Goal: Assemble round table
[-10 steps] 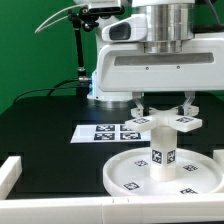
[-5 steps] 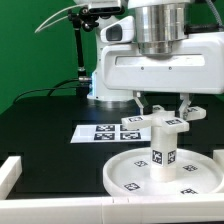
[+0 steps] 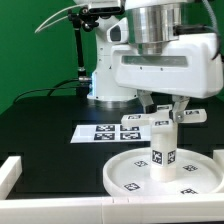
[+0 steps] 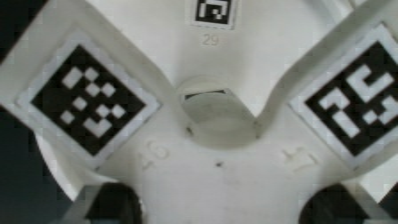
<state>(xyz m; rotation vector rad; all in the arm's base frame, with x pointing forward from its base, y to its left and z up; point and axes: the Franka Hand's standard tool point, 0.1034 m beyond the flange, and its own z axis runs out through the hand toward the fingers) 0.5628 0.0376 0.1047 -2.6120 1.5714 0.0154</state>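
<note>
The large rimmed round disc (image 3: 125, 178) lies flat on the black table. The short thick cylinder leg (image 3: 163, 152) stands upright at its middle, tags on its side. The four-armed cross base (image 3: 165, 122) sits on top of the leg, arms spread level. My gripper (image 3: 165, 106) comes straight down on it and is shut on the cross base's hub. In the wrist view the cross base (image 4: 214, 130) fills the picture with its tagged arms, and the dark fingertips (image 4: 116, 200) stand at either side of the hub. My gripper (image 4: 231, 205) shows only at that edge.
The marker board (image 3: 100, 132) lies behind the disc. A white wall (image 3: 10, 172) borders the table at the front of the exterior view's left, another (image 3: 218, 160) at its right. The arm's base (image 3: 105, 85) and a black stand (image 3: 78, 50) are at the back.
My gripper has turned about its vertical axis with the cross base in it; the arms point in new directions. The leg and disc have stayed in place.
</note>
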